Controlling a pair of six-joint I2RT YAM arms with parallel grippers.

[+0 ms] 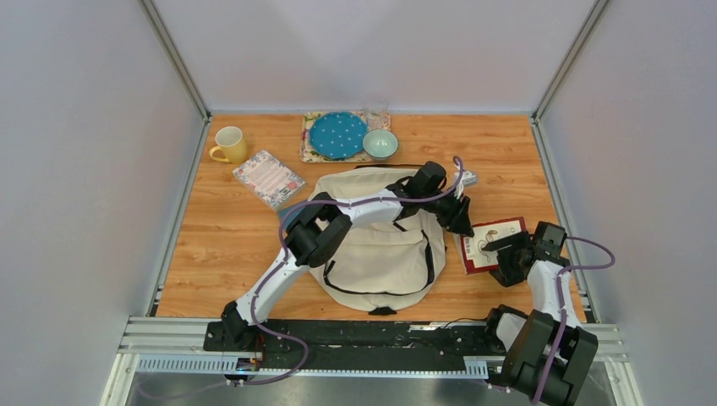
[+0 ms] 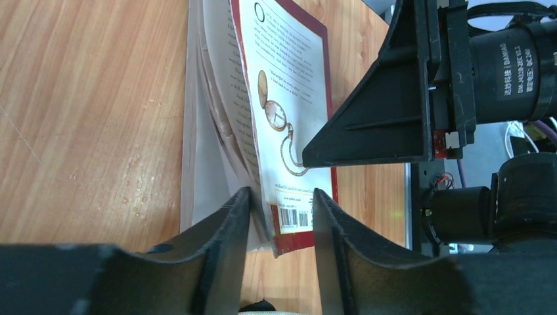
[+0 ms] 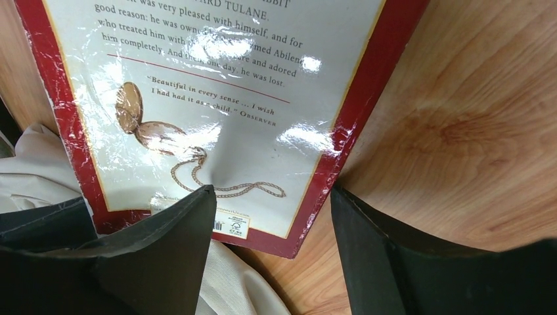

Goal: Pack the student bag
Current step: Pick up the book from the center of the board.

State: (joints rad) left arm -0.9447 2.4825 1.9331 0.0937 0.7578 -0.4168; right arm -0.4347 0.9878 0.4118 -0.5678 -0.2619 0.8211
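Wooden table, student bag, book, mug, booklet, placemat

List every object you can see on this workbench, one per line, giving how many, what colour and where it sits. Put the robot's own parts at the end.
student bag: 1, cream with black straps, centre near edge
book: 1, red-bordered white back cover, right of the bag, clear of its fabric
notebook: 1, floral border, pale pink, far left
mug: 1, yellow, far left corner
plate: 1, blue with white dots, far centre on a mat
bowl: 1, pale green, right of the plate
glass: 1, clear, behind the bowl
left gripper: 1, black, jaws around the book's edge
right gripper: 1, black, jaws open straddling the book's corner
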